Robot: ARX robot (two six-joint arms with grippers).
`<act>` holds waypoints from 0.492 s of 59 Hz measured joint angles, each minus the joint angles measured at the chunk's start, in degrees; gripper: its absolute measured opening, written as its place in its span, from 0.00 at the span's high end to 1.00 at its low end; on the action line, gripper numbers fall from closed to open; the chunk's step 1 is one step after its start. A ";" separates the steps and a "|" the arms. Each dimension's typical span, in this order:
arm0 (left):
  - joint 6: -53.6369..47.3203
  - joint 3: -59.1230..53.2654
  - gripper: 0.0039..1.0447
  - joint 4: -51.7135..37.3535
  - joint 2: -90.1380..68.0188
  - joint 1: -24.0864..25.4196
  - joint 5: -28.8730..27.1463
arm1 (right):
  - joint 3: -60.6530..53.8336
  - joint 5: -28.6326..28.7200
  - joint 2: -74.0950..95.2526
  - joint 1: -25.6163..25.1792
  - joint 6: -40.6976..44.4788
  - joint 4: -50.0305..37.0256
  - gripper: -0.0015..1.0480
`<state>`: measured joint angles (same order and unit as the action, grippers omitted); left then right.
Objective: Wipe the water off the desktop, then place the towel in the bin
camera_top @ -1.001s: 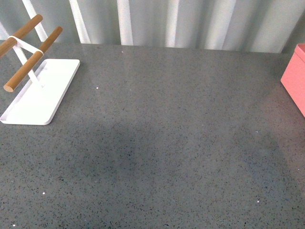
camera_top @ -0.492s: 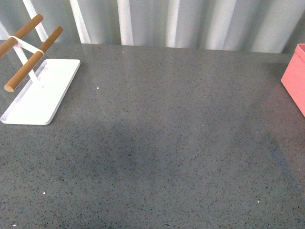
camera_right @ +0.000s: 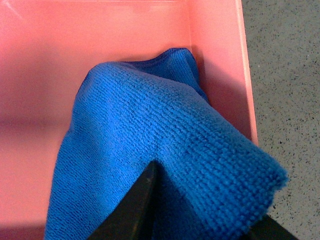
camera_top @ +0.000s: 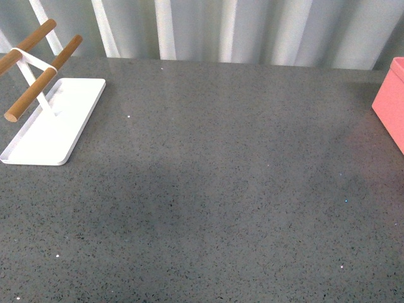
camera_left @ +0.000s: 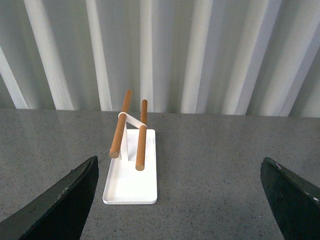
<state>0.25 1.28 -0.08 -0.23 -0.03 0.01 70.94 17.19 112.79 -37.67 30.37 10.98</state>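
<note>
In the right wrist view my right gripper (camera_right: 192, 225) is opening on the bright blue towel (camera_right: 150, 150). The towel hangs down inside the salmon-pink bin (camera_right: 220, 75), its lower fold near the bin's inner corner. Two dark fingers show against the cloth. In the front view only a corner of the bin (camera_top: 390, 104) shows at the right edge of the dark grey speckled desktop (camera_top: 214, 189); neither arm appears there. In the left wrist view my left gripper (camera_left: 185, 200) is open and empty above the desktop (camera_left: 210, 165), its dark fingers (camera_left: 60, 205) far apart.
A flat white tray with wooden rods (camera_top: 50, 120) stands at the desktop's far left; it also shows in the left wrist view (camera_left: 131, 170). A corrugated grey-white wall (camera_top: 221, 28) runs behind the desktop.
In the front view a dark shadow on the right part of the desktop has faded away toward the right. The tray and bin have not moved.
</note>
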 joint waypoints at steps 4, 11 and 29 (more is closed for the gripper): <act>0.00 0.00 0.06 0.00 0.00 0.00 -0.02 | 1.07 0.26 0.31 0.72 1.03 1.60 0.58; 0.00 0.00 0.06 0.00 0.00 0.00 0.00 | 2.73 0.42 0.31 1.77 2.49 3.34 0.40; -0.02 0.00 0.06 0.00 0.00 0.00 -0.02 | 5.42 -1.68 1.49 3.30 5.44 6.32 0.07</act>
<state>0.23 1.28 -0.08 -0.23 -0.03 -0.01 76.36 15.51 114.28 -34.37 35.81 17.30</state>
